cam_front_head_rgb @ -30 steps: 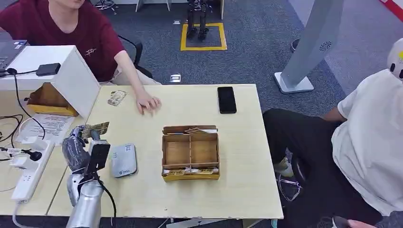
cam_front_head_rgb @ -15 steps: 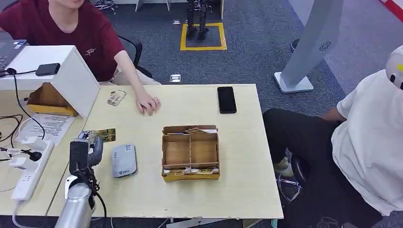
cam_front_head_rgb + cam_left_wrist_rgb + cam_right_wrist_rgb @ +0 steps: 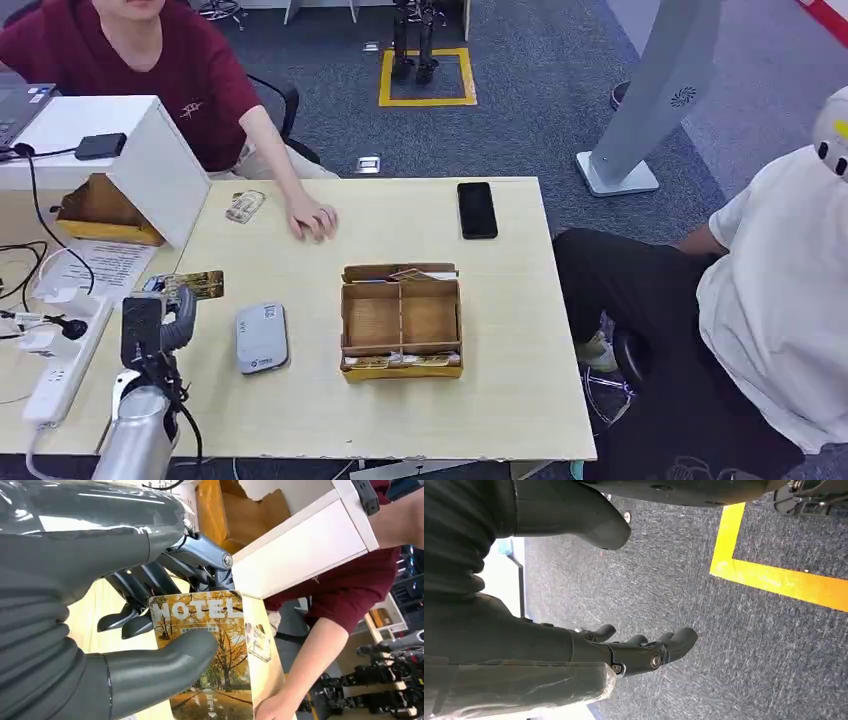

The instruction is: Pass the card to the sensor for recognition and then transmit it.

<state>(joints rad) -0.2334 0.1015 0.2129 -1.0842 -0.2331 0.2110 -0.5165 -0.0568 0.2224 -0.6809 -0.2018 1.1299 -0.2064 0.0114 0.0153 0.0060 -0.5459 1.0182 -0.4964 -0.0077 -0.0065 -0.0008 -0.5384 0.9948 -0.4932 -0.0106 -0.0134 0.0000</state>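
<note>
Change: the left hand (image 3: 165, 305) with the card (image 3: 196, 285) has drawn back toward the counter's left edge, away from the sensor (image 3: 261, 338), which it stood just beside a second ago; the card has turned from tilted to nearly level.

Head view:
- Left hand: raised at the left edge of the counter (image 3: 500, 400), holding the card above the surface, near the sensor but apart from it.
- Sensor: grey, flat on the counter, left of the box (image 3: 401, 322).
- Box: brown, with compartments; cards stand along its near and far walls.
- Phone (image 3: 477, 209): black, flat at the far edge.
- Person's hand (image 3: 313, 220): resting on the counter at the far side; a small card (image 3: 244, 206) lies just beside it.
- Second person: in white, seated at the right.

Left wrist view:
- Card (image 3: 210, 655): autumn-tree print, lettered "HOTEL", pinched between the thick thumb on its face and the dark fingers (image 3: 150, 582) behind it.
- White case (image 3: 305, 545) beyond the hand (image 3: 150, 630); the person's arm past it.

Right wrist view:
- Right hand (image 3: 624, 652): hanging over grey carpet with a yellow line (image 3: 774, 577); fingers loosely curved, apart from the thumb, holding nothing.
</note>
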